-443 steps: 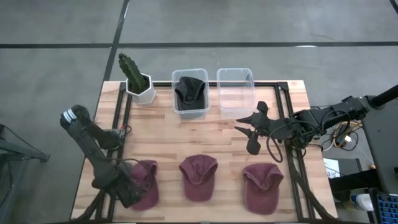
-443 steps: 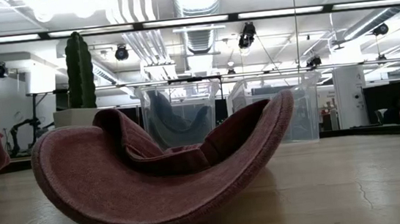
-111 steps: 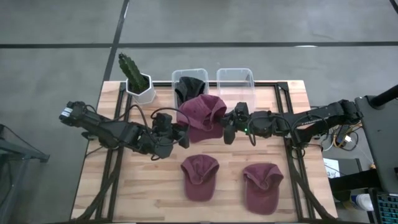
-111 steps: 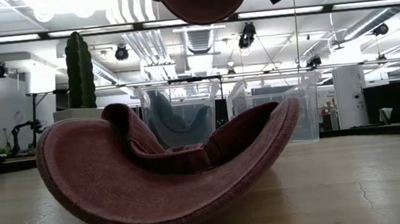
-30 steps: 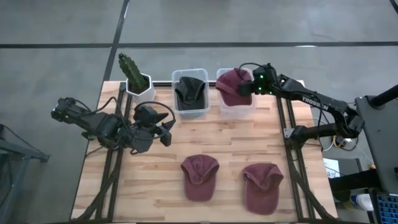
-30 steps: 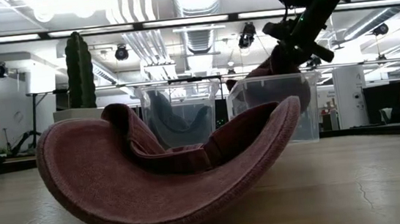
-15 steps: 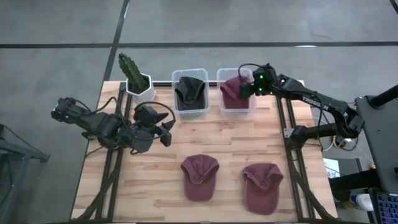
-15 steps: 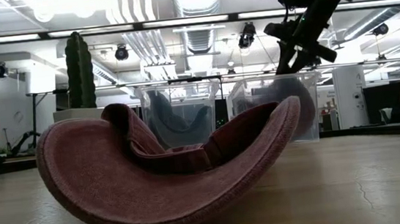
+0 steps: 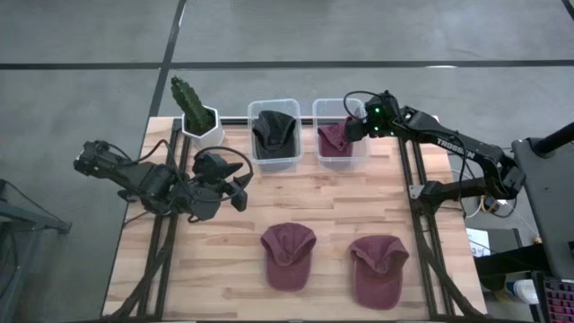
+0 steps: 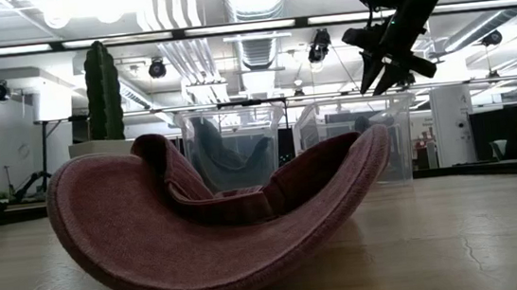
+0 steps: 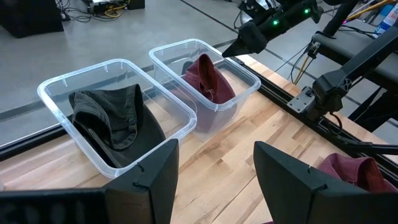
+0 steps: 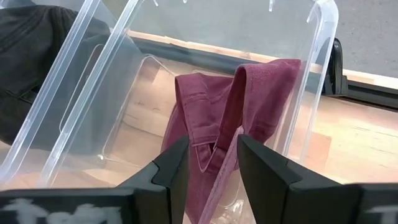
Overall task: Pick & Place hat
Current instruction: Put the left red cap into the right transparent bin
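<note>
Wooden slats of the table (image 9: 314, 202) lay under everything. At its far edge, the crumpled maroon cloth hat (image 9: 334, 139) sat inside the right-hand clear plastic bin (image 9: 340, 111), free of my fingers. My right gripper (image 9: 352, 128) hovered over that bin's right rim, released, jaws apart. Just left stood a second clear plastic bin (image 9: 273, 160) containing a dark grey hat (image 9: 273, 131). My left gripper (image 9: 240, 185) waited further left, fingers spread. Two more maroon hats (image 9: 288, 255) rested near the front edge.
</note>
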### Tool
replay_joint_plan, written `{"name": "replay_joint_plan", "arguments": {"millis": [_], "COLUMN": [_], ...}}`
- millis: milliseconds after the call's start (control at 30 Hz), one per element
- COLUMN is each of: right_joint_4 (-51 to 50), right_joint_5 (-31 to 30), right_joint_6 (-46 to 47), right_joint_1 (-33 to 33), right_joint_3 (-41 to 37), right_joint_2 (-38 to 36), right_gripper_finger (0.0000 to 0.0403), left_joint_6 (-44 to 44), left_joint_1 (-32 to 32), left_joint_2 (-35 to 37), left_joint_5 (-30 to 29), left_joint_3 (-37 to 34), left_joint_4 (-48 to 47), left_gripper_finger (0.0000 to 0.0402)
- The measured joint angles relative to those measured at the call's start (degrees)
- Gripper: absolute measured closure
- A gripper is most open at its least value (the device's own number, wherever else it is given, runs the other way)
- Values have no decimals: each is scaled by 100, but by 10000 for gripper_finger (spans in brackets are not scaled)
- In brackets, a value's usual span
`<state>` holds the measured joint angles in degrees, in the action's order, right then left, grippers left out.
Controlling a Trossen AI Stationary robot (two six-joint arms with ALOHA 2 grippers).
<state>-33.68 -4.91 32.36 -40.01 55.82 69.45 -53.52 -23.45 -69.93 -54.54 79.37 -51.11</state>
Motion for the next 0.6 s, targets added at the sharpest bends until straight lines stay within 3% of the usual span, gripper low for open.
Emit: {"name": "replay_joint_plan", "arguments": {"millis": [267,600], "right_joint_4": [1,3], "right_joint_5": [28,43], "right_joint_6": [-121,-420], "right_joint_1": [0,36], "right_joint_3": [2,5], "right_joint_2": [0,470], "right_gripper_finger": [281,325], "left_joint_6": [0,-44], "left_joint_1": [0,-1], "left_joint_2": [0,0], "left_joint_5": [0,-22], "left_joint_3": [0,-183], "left_joint_4": [0,36], "left_gripper_finger": [202,202]}}
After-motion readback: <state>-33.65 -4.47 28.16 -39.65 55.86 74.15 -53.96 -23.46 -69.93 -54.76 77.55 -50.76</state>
